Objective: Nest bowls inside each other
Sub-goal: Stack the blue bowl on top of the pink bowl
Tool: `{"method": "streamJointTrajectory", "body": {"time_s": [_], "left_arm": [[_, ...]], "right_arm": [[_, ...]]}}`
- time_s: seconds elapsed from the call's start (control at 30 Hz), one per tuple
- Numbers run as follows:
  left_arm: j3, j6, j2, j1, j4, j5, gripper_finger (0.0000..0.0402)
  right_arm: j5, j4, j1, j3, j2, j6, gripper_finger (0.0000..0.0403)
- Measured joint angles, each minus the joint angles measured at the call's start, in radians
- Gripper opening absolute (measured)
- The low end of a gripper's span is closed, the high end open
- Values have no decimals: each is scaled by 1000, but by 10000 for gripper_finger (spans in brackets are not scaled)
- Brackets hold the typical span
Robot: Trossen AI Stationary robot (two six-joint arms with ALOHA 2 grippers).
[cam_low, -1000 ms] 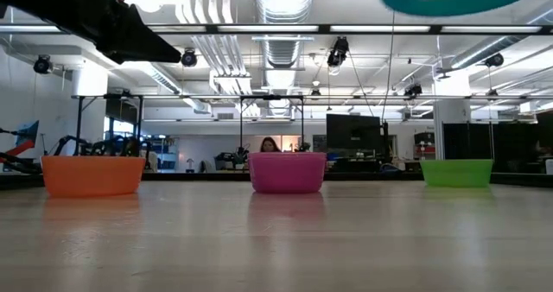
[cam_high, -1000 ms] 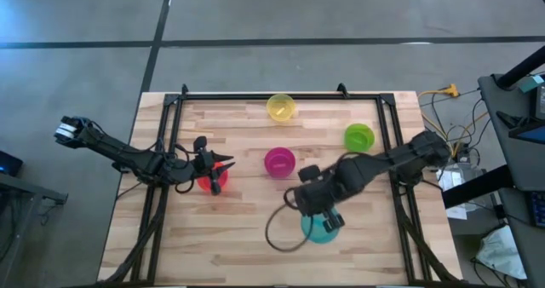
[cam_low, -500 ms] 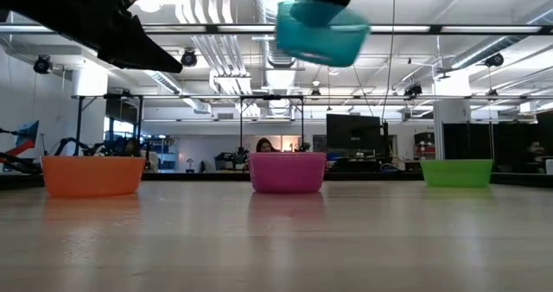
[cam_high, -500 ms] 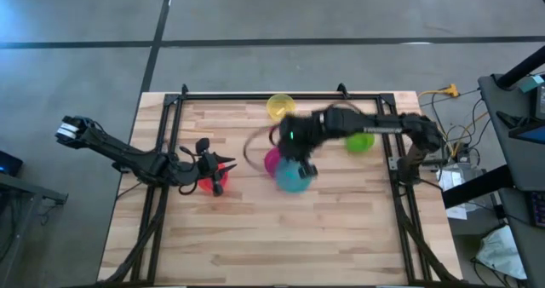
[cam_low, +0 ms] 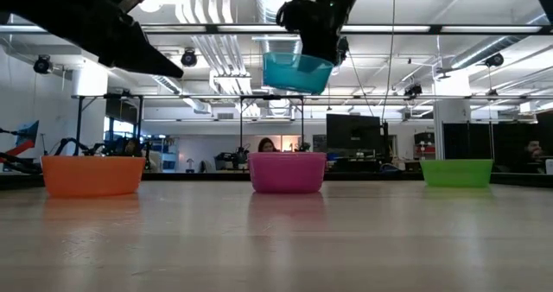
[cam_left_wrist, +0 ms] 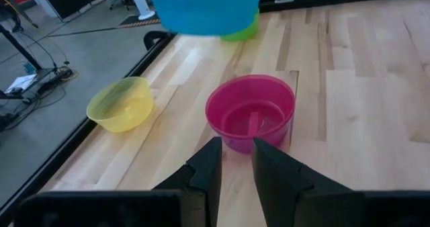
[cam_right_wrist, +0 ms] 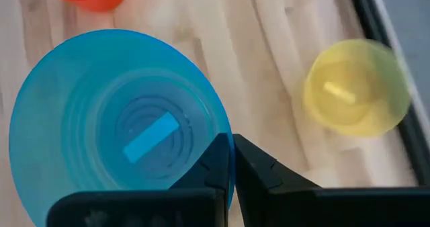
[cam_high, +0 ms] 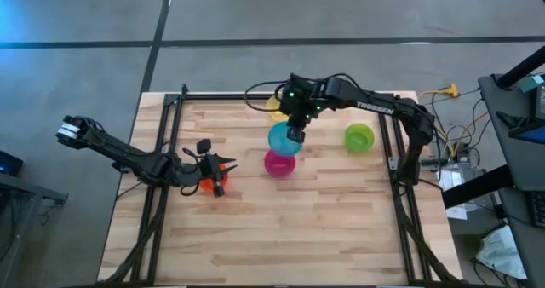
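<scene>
My right gripper (cam_high: 295,132) is shut on the teal-blue bowl (cam_high: 279,141) and holds it in the air above the far side of the pink bowl (cam_high: 279,164). The pink bowl rests on its base at the table's middle. The yellow bowl (cam_high: 274,109) stands at the far edge and the green bowl (cam_high: 359,137) to the right. My left gripper (cam_high: 220,175) hovers above the orange bowl (cam_low: 92,175), its fingers a narrow gap apart and empty. My right gripper pinches the teal-blue bowl's rim (cam_right_wrist: 225,143), one finger inside the bowl and one outside. The fingers come from above, pointing down. The bowl (cam_low: 296,72) hangs below them, lifted clear, mouth up and slightly tilted.
A black metal frame (cam_high: 281,95) runs round the wooden table. Bare wood lies across the table's near half (cam_high: 281,237). Cables and equipment stand off the table's right side (cam_high: 477,135). The room behind shows in the low view.
My right gripper has carried the teal-blue bowl from the table's near middle toward the far edge and a little left, swinging over the pink bowl. It stays shut on the bowl, which stays clear of the table.
</scene>
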Motion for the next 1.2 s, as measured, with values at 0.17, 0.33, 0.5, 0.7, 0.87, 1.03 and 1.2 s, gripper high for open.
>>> {"method": "streamJointTrajectory", "body": {"time_s": [0.17, 0.33, 0.5, 0.7, 0.87, 1.03, 1.2], "left_arm": [[0, 3, 0, 0, 8, -20, 67], [0, 21, 0, 0, 13, -20, 67], [0, 23, 0, 0, 16, -20, 67], [0, 23, 0, 0, 18, -19, 67], [0, 22, 0, 0, 18, -19, 67], [0, 21, 0, 0, 17, -19, 67], [0, 19, 1, 0, 15, -19, 67]], "right_arm": [[-125, -6, 6, 0, 62, 88, 9], [-125, -25, 8, 0, 136, 348, 9], [-118, -75, 6, 0, 184, 350, 9], [-67, -66, 5, 0, 194, 346, 9], [-14, -44, 12, -1, 193, 346, 9], [-3, 18, 28, -26, 193, 346, 9], [16, 43, 44, -58, 193, 350, 9]]}}
